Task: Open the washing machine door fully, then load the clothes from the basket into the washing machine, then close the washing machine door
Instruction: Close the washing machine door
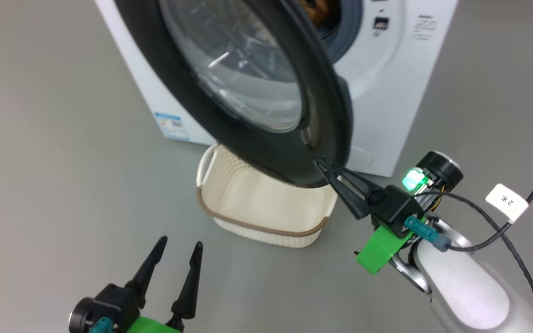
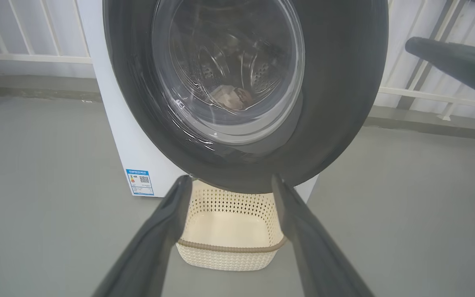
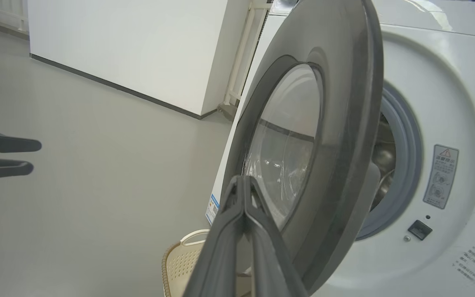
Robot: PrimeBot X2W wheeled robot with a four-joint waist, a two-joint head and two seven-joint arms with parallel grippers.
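The washing machine (image 1: 387, 92) stands with its door (image 1: 155, 69) swung partly open, black rim (image 3: 344, 123) and glass bowl toward me. My right gripper (image 1: 318, 160) is shut, its tips (image 3: 241, 179) pressed together against the door's lower rim. My left gripper (image 1: 180, 241) is open low at the left, apart from everything; its fingers (image 2: 167, 231) frame the basket (image 2: 229, 255). The basket (image 1: 266, 236) sits on the floor under the door and looks empty. Through the glass a cream-and-brown piece of the clothes (image 2: 231, 97) lies in the drum. An orange piece (image 1: 315, 9) shows inside the opening.
Grey floor (image 1: 63, 185) spreads to the left and front. A black cable with a white tag (image 1: 507, 200) hangs by my right wrist. A white railing (image 2: 427, 95) runs behind the washer, a white wall (image 3: 138, 49) to its side. The grey-blue gasket (image 3: 410, 144) rings the opening.
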